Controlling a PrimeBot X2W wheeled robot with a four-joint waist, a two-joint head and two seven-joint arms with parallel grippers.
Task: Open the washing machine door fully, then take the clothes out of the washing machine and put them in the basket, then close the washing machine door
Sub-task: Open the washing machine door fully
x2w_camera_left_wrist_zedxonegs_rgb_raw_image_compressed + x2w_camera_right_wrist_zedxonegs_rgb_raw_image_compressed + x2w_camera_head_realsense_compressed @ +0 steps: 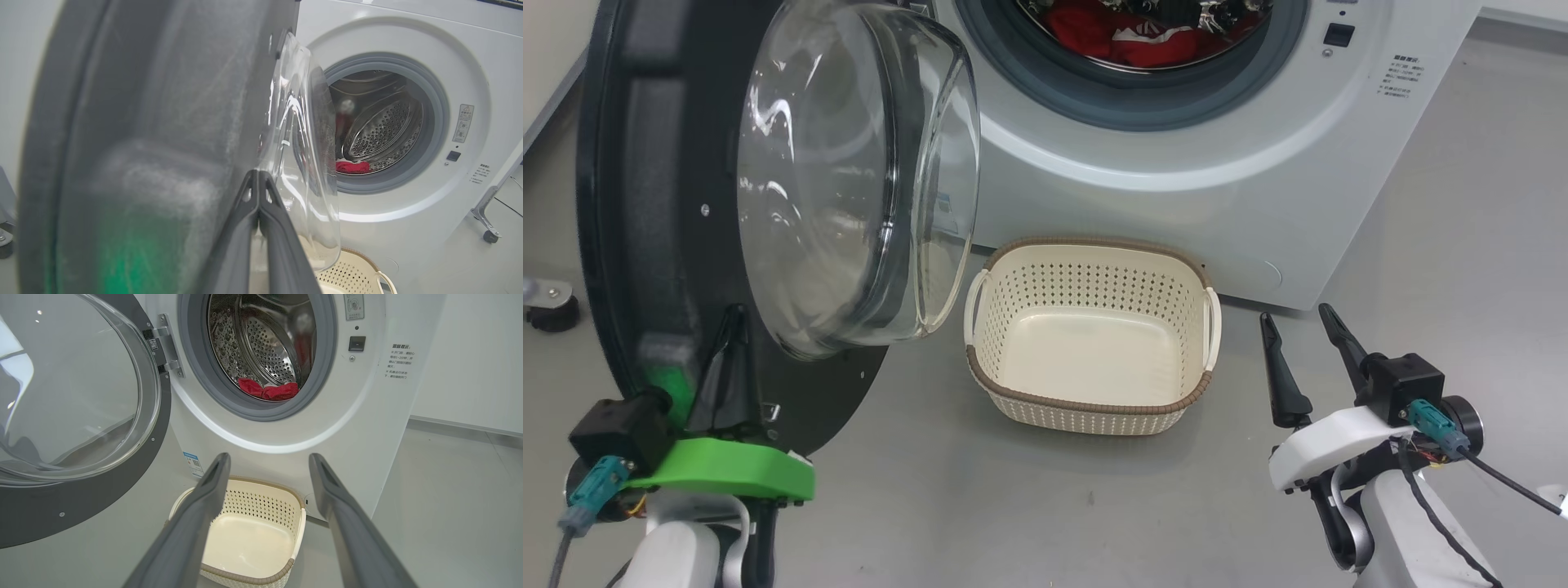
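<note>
We see the left tool shut, its two long dark fingers pressed tip to tip with nothing between them. It lies along the inner face of the large round washing machine door, low on the wide glossy black rim and just beside the bulging clear glass bowl. We cannot tell whether the fingers touch the rim. The door stands swung out to the left of the big white front-loading washing machine, hanging on its metal hinge.

The right tool stands wide open and holds nothing. It hovers above the grey floor, near the right side of the small cream perforated plastic basket with the brown woven-look rim. The basket sits on the floor just in front of the machine, below the drum opening and between the two tools.

The red clothes with white trim lie at the bottom of the perforated steel drum, behind the grey rubber ring. They are well apart from both tools, up beyond the right tool's fingertips.
</note>
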